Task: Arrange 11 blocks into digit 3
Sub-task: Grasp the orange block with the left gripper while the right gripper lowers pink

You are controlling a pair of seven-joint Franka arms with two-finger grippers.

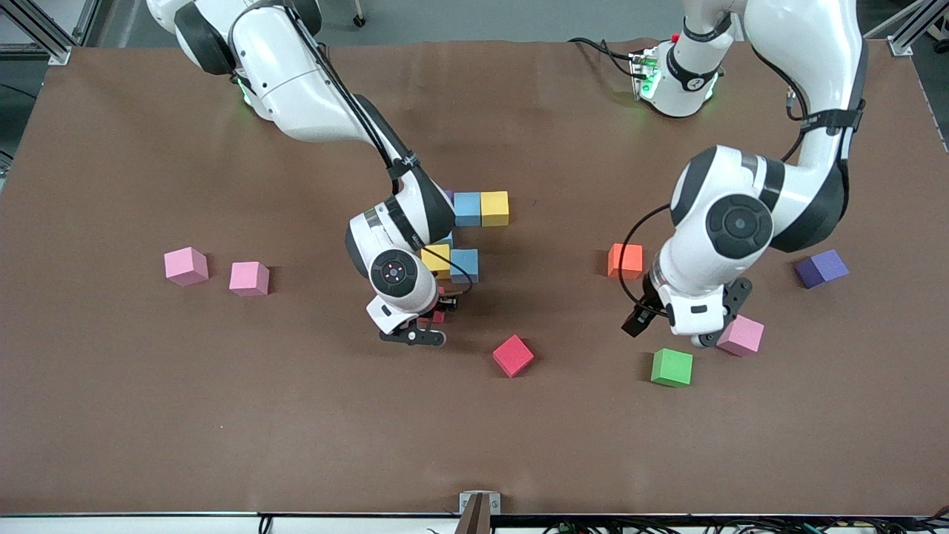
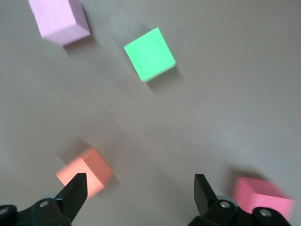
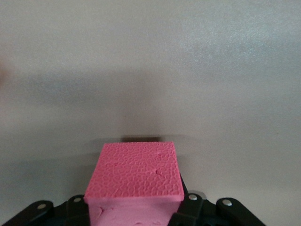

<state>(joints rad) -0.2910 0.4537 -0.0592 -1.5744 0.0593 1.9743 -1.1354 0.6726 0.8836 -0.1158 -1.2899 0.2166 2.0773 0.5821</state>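
A: What are we holding with the right gripper [image 3: 136, 207]?

B: We pinch a red block [image 3: 135, 175] between its jaws; its top is pebbled and matte. It hangs over the table [image 1: 148, 415] just beside the started figure.

A: And the figure?

B: We count 4 cubes showing: a light blue block [image 1: 467, 208] touching a yellow block [image 1: 494, 208], and nearer the front camera another yellow block [image 1: 437, 259] touching another light blue block [image 1: 464, 264]. The arm hides the rest.

A: Our left gripper [image 2: 138, 188]?

B: Its jaws are spread wide, holding nothing, over bare table between the orange block [image 1: 626, 260], green block [image 1: 672, 367] and a pink block [image 1: 740, 335].

A: Loose ones?

B: A second red block [image 1: 513, 355], a purple block [image 1: 821, 268], and 2 pink blocks [image 1: 215, 272] toward the right arm's end.
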